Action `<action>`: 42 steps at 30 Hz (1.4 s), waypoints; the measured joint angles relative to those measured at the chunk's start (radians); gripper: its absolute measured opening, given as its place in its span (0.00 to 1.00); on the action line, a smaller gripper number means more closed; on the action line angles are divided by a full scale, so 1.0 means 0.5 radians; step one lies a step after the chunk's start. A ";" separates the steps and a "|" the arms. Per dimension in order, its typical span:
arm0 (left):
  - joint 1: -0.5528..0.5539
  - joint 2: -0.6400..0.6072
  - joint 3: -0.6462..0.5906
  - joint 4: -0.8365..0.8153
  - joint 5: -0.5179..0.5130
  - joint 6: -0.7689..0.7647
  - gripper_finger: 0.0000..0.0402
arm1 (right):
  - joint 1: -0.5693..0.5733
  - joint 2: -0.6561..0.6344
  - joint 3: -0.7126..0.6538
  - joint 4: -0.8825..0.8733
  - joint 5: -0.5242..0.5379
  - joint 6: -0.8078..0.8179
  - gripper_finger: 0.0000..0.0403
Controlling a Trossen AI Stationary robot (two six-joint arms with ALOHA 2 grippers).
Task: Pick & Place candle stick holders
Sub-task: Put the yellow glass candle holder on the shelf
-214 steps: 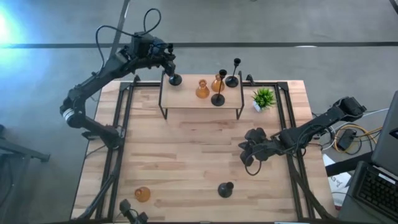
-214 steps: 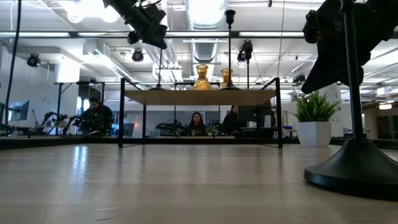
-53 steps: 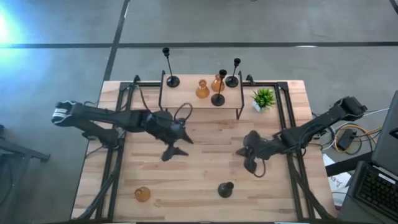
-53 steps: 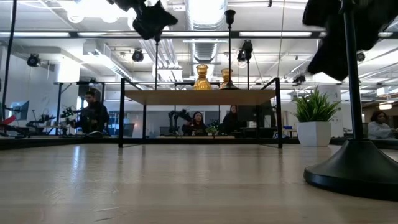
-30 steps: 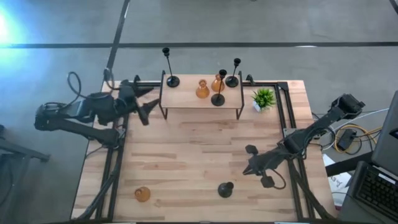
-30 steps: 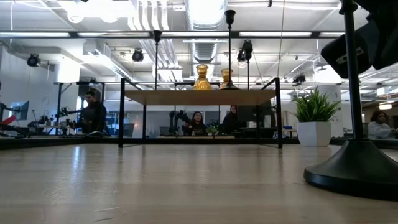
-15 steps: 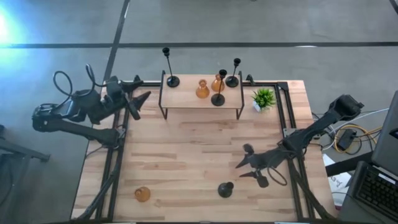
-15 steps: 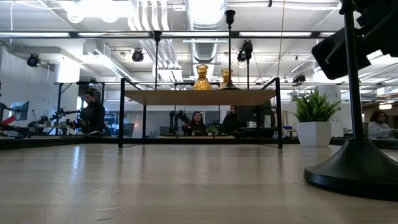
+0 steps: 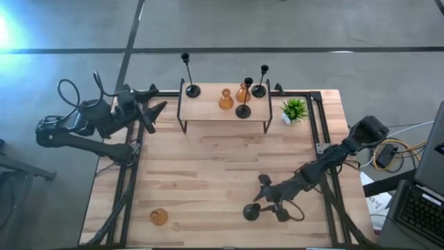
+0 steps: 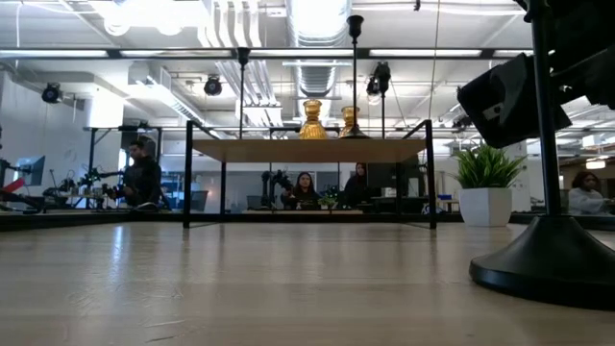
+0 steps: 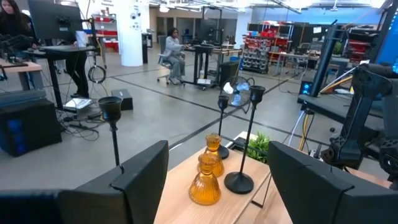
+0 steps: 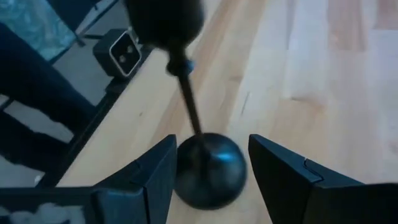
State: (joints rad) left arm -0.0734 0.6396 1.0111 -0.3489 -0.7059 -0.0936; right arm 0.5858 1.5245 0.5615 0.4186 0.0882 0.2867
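Note:
A black candle stick holder [image 9: 251, 212] stands on its round base near the table's front edge. In the right wrist view that base [image 12: 208, 171] sits between the fingers of my open right gripper [image 12: 211, 149]; whether they touch it I cannot tell. An amber holder [image 9: 159, 216] stands at the front left. Three black holders [image 9: 191, 89] and two amber ones [image 9: 225, 99] stand on the raised shelf [image 9: 208, 111] at the back. My left gripper [image 9: 154, 114] hangs open beside the shelf's left end, holding nothing.
A small green potted plant [image 9: 294, 109] stands to the right of the shelf. Black metal rails [image 9: 132, 173] run along the table's left and right sides. Bare wood lies across the table's middle [image 9: 222, 167]. People sit in the room beyond the table.
My right gripper has moved toward the near edge and leftward, down to the black holder at the front, and now has its fingers either side of the base. My left gripper has drawn back a little toward the table's left edge. The black holder at the shelf's left end, which my left gripper had hold of, has shifted slightly and now stands free.

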 joint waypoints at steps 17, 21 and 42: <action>0.000 -0.018 0.000 -0.006 0.002 0.030 0.69 | 0.011 0.158 0.277 0.007 -0.072 0.050 0.21; 0.000 -0.018 0.000 -0.008 0.002 0.017 0.69 | 0.008 0.144 0.276 -0.021 -0.066 0.100 0.05; 0.000 -0.014 -0.002 -0.038 0.007 -0.042 0.69 | -0.012 0.143 0.269 -0.202 -0.073 0.087 0.22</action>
State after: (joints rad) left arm -0.0734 0.6327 1.0100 -0.3679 -0.7025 -0.1146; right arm 0.5797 1.5959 0.6962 0.3174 0.0517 0.3304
